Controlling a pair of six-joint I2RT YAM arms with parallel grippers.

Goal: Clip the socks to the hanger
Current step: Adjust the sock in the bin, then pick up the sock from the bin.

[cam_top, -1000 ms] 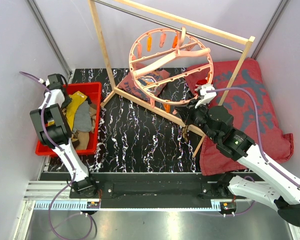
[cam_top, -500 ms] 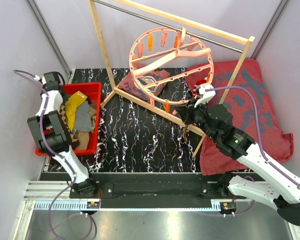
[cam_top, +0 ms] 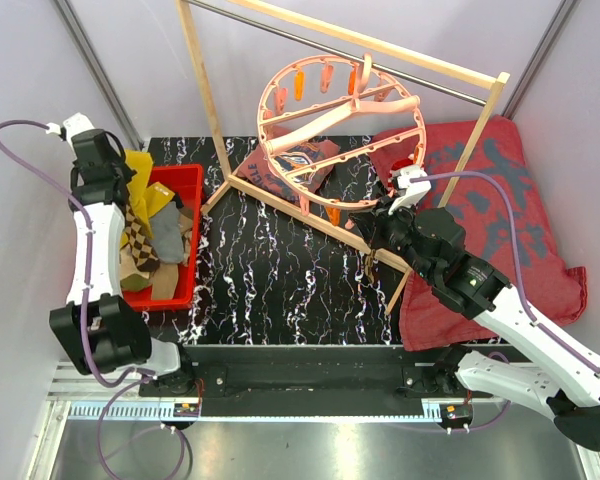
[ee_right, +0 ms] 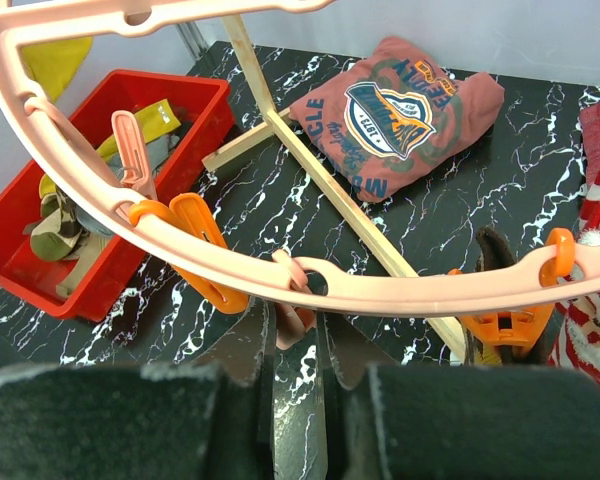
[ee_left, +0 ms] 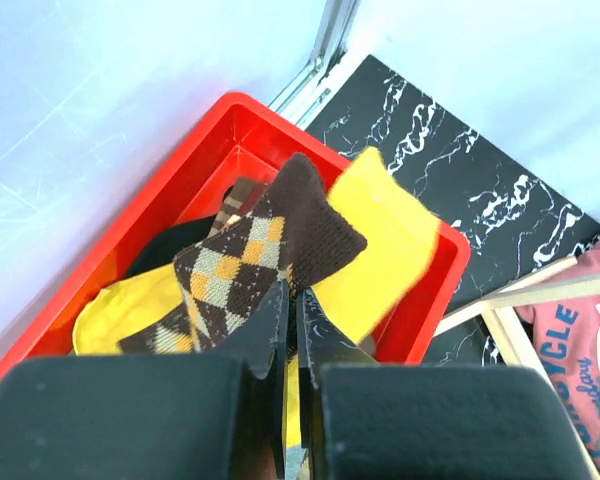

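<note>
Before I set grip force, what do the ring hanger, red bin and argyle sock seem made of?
Ring hanger: likely moulded plastic, matte salmon, with smooth rounded edges and moulded holes.
Red bin: probably rigid plastic, with smooth walls and a soft sheen.
Argyle sock: knitted fabric, soft and fuzzy, its stitch texture visible.

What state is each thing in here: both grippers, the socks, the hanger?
left gripper, shut on the argyle sock and yellow sock, held over the red bin.
right gripper, shut on a pink clip on the hanger's rim.
hanger, hanging tilted from the wooden rack.
striped sock, hanging at the hanger's rim.
grey sock, lying in the red bin.
</note>
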